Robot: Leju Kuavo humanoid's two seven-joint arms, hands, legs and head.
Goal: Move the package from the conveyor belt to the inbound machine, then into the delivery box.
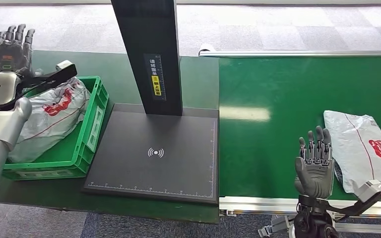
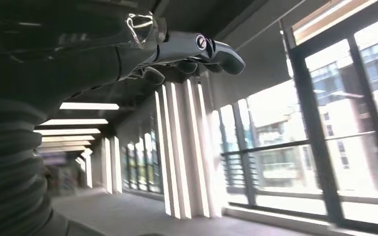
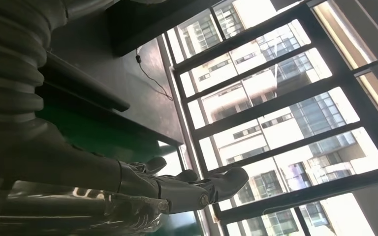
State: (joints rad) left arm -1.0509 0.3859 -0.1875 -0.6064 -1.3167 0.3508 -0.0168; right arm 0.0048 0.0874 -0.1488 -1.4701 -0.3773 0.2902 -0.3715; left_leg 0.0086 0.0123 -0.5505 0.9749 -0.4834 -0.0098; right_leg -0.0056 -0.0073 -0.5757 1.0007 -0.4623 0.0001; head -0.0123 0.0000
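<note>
Pick-up step, I judge: package (image 1: 364,148) lies flat on the conveyor belt (image 1: 268,148), just beside my right hand (image 1: 315,166), fingers spread, empty; left hand (image 1: 12,47) raised, empty; next, slide right fingers under it.

Each arm has a smooth silver shell; the left arm (image 1: 0,124) carries a round joint cap with a dark centre dot. Both hands, left hand (image 1: 12,47) and right hand (image 1: 315,166), are dark grey with segmented fingers. A grey ribbed cover (image 3: 10,73) sleeves each wrist.
</note>
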